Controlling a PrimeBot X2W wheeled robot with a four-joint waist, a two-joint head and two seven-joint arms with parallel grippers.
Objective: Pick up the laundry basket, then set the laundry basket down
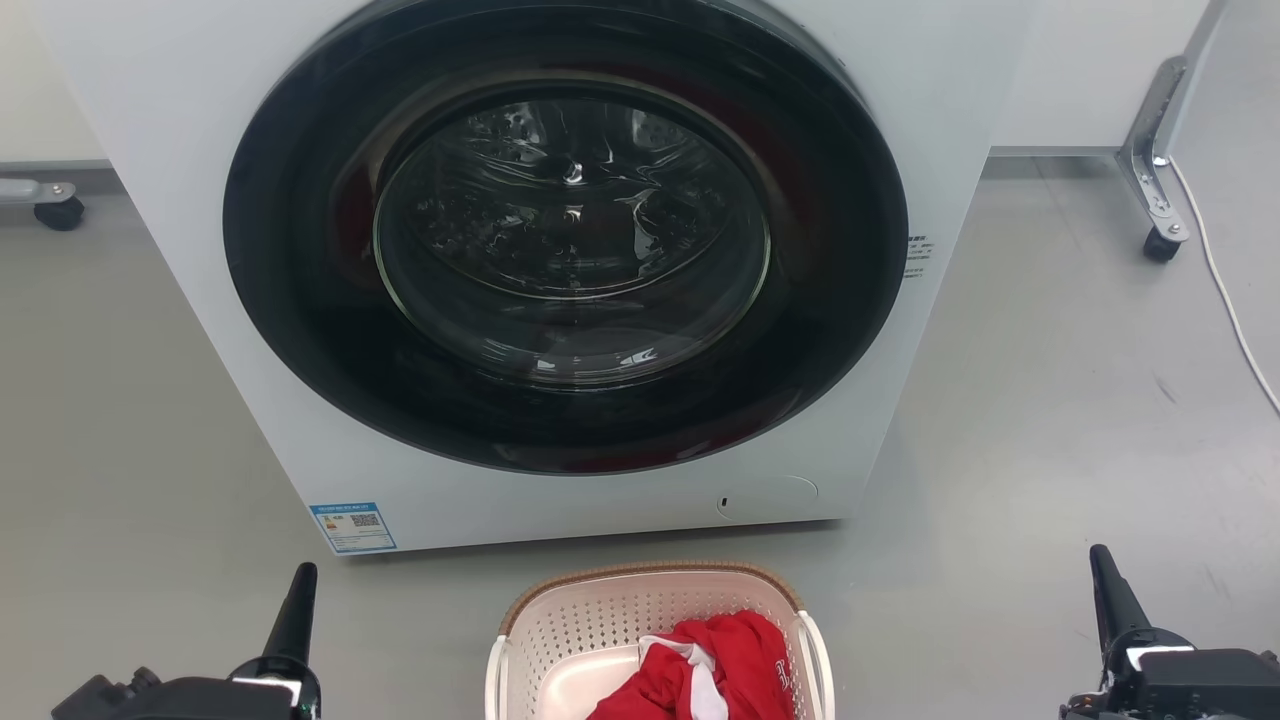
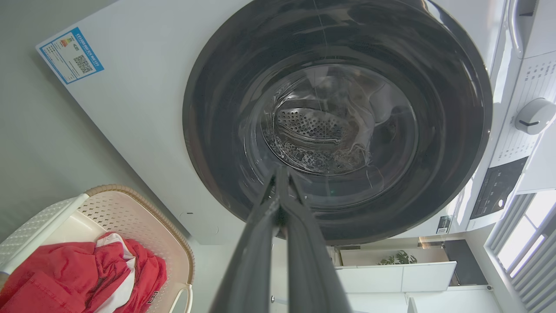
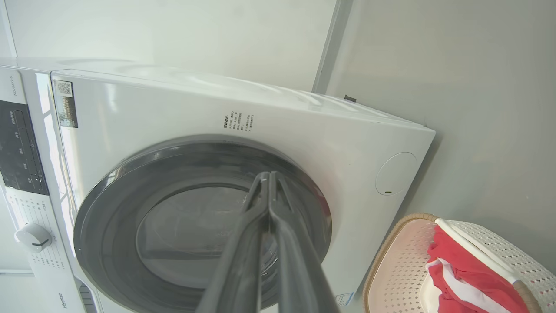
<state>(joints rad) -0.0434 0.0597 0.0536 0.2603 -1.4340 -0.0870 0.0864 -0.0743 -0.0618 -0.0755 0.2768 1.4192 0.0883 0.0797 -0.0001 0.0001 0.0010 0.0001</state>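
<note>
The laundry basket [image 1: 590,625], cream-white and perforated with a brown woven-look rim, stands on the floor at the bottom centre of the head view, just in front of the washing machine. Red and white clothing [image 1: 715,665] lies inside it. The basket [image 2: 134,221] also shows at the lower left of the left wrist view, and the basket [image 3: 397,265] at the lower right of the right wrist view. My left gripper [image 1: 300,578] is at the lower left, well left of the basket, fingers together and empty. My right gripper [image 1: 1102,560] is at the lower right, equally far off, shut and empty.
A white front-loading washing machine [image 1: 600,500] with a closed dark round glass door [image 1: 570,235] stands right behind the basket. Grey floor lies on both sides. A caster leg [image 1: 1155,215] and a white cable [image 1: 1225,290] are at the right, another caster [image 1: 58,212] at the far left.
</note>
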